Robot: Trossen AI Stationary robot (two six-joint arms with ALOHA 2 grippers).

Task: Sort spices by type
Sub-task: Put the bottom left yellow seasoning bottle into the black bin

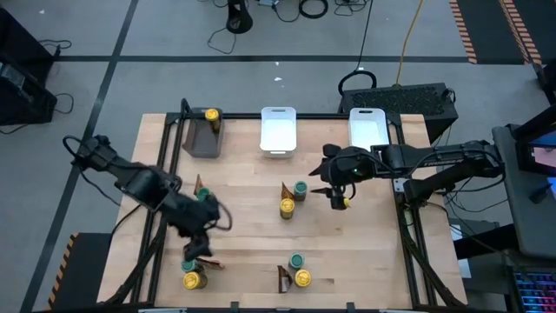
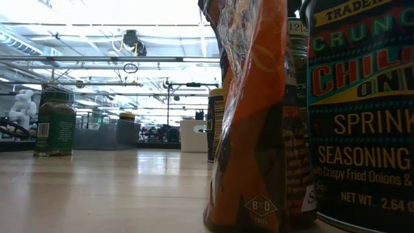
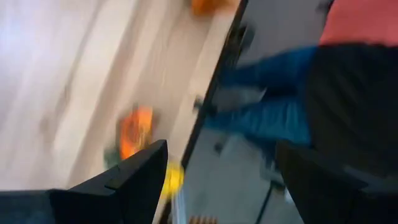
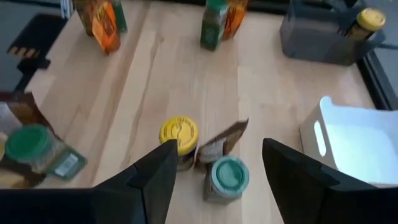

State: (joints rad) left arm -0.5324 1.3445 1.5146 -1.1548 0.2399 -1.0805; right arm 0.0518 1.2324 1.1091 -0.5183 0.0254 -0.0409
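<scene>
we see the right gripper (image 4: 214, 177) with jaws wide and empty above the table (image 1: 243, 196), a yellow-lidded jar (image 4: 179, 135) and a green-lidded jar (image 4: 229, 176) standing between its fingers' lines, not touching. the left gripper (image 3: 217, 180) hangs open too, near the table's front left edge.

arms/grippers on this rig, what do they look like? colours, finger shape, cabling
Both arms are dark, near-black, jointed links. The left arm has black cable looping loosely alongside it. The right arm is a long dark boom. The left gripper and right gripper each have two flat, dark, wedge-shaped fingers with plain faces; no markings show on either.
</scene>
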